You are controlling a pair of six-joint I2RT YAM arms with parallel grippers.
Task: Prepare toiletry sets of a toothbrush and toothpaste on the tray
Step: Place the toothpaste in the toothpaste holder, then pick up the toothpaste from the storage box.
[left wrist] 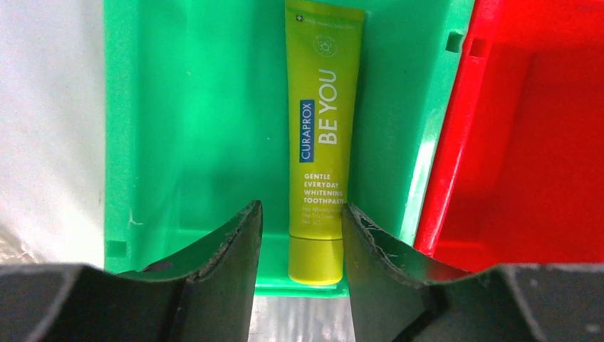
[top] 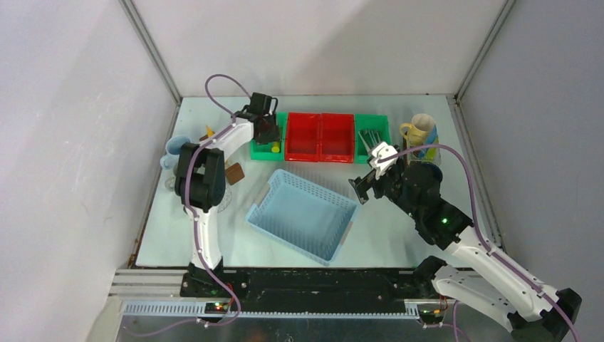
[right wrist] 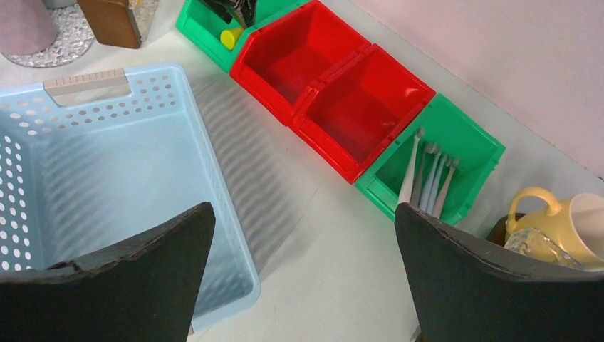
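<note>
Straddling the cap end of a yellow-green toothpaste tube (left wrist: pixel 322 135), the left gripper (left wrist: pixel 301 214) is about half open inside the left green bin (left wrist: pixel 192 107). Its dark fingers (left wrist: pixel 228 249) stand one on each side of the tube, with a sliver of green showing on one side. The tube lies flat along the bin floor, cap toward the wrist camera, and whether a pad touches it cannot be told. Just beside this bin sit two red bins (top: pixel 320 135), and past them a second green bin (right wrist: pixel 474 146) holds several pale toothbrushes (right wrist: pixel 429 174) leaning together. The right gripper (right wrist: pixel 305 208) hovers with its jaws spread wide and nothing between them, above the worktop (right wrist: pixel 320 285) between the light blue perforated basket (right wrist: pixel 107 171) and the row of bins. A cream mug (right wrist: pixel 573 228) stands near the toothbrush bin at the far right, and a pale blue mug (top: pixel 174 147) stands at the worktop's left edge.
</note>
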